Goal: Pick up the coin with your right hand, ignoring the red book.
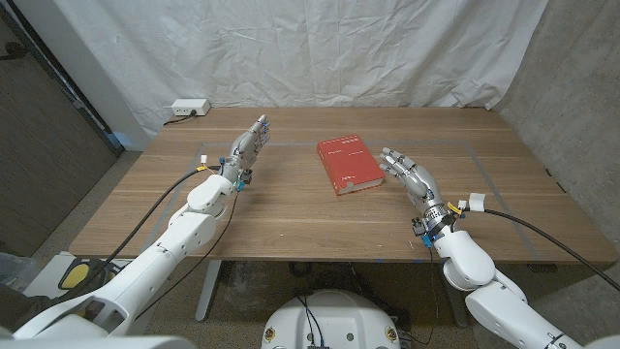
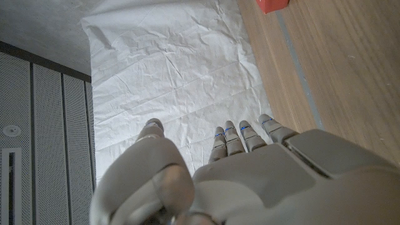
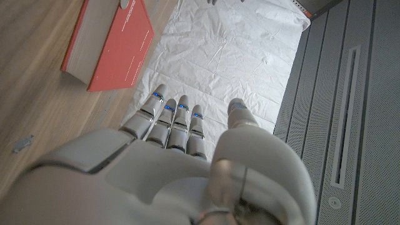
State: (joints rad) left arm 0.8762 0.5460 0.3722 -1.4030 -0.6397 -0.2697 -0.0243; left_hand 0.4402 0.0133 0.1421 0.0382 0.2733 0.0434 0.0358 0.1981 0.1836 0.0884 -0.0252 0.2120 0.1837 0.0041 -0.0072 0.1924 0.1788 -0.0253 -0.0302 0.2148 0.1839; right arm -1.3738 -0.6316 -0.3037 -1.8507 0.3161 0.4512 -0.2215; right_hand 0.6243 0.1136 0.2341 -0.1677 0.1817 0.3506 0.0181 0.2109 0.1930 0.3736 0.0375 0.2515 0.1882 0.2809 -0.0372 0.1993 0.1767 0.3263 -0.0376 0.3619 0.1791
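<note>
While both arms reach in from the near edge, I note my right hand (image 1: pixel 409 175) just beside the red book's (image 1: pixel 349 165) right side, fingers extended and slightly apart, holding nothing. My left hand (image 1: pixel 246 149) stands well apart from the book on its other side, fingers straight and likewise holding nothing. Beyond the right hand's fingers (image 3: pixel 167 119) in the right wrist view, a small round coin (image 3: pixel 127 4) sits on the book's cover near one corner. Farther off, a white power strip (image 1: pixel 188 108) lies at the wooden table's (image 1: pixel 291 218) far left edge, before a white sheet (image 1: pixel 320 48).
</note>
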